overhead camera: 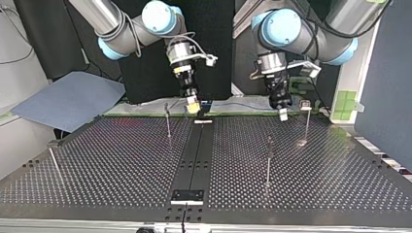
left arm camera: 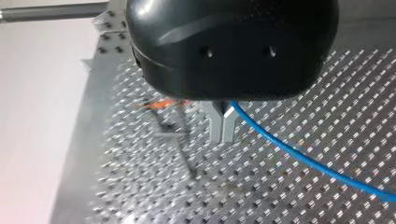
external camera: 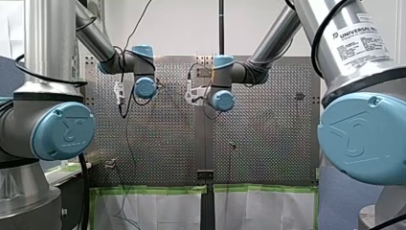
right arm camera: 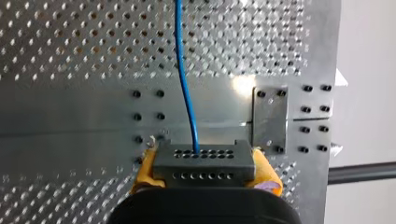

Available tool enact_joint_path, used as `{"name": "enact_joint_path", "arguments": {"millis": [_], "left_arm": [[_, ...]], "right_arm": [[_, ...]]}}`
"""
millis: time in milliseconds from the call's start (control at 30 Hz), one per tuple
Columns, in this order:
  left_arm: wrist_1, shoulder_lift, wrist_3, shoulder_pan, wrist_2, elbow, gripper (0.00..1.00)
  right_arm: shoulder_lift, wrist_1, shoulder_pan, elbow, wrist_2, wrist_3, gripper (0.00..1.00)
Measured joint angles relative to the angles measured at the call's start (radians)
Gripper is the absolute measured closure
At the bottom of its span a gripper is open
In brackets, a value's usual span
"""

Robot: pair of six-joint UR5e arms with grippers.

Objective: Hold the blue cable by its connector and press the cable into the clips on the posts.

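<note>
A dark perforated tabletop [overhead camera: 121, 167] is seen in the top view, backed by black panels, with a blue-grey sheet [overhead camera: 73, 99] lying off its far left corner. Thin upright posts [overhead camera: 268, 162] are spread over it: one is set near the left edge, one far and left of the centre strip, one right of centre and one at the far right. Both arms are lowered at the far edge. The right gripper [right arm camera: 205, 169], entering at this view's left, is shown in its own wrist view with yellow pads [right arm camera: 145, 171] pressed against both ends of a grey connector [right arm camera: 203, 156], so its jaws are clamped on that block. The blue cable [right arm camera: 185, 70] is seen leaving the connector's face and running straight away over the holes. In the top view a faint blue line is made out low along the far edge between the two grippers. The left gripper [left arm camera: 223, 136], just beside the far-right post, is shown in its wrist view with metal jaws drawn narrow, almost touching; the cable comes out from between them and slants off across the tabletop. Whether it sits in any clip cannot be told.
</note>
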Motion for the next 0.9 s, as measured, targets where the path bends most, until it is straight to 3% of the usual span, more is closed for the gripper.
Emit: {"name": "enact_joint_path", "arguments": {"millis": [200,500,900], "left_arm": [[-0.051,0.043,0.004,0.040,0.016,0.007,1.00],[-0.131,0.034,0.061,0.060,0.084,0.031,1.00],[-0.245,0.126,0.143,0.086,0.083,0.125,1.00]], "right_arm": [[0.002,0.025,0.001,-0.051,-0.018,0.018,1.00],[0.005,0.055,0.001,-0.092,-0.025,0.022,1.00],[0.013,0.056,0.001,-0.107,-0.025,0.022,1.00]]}}
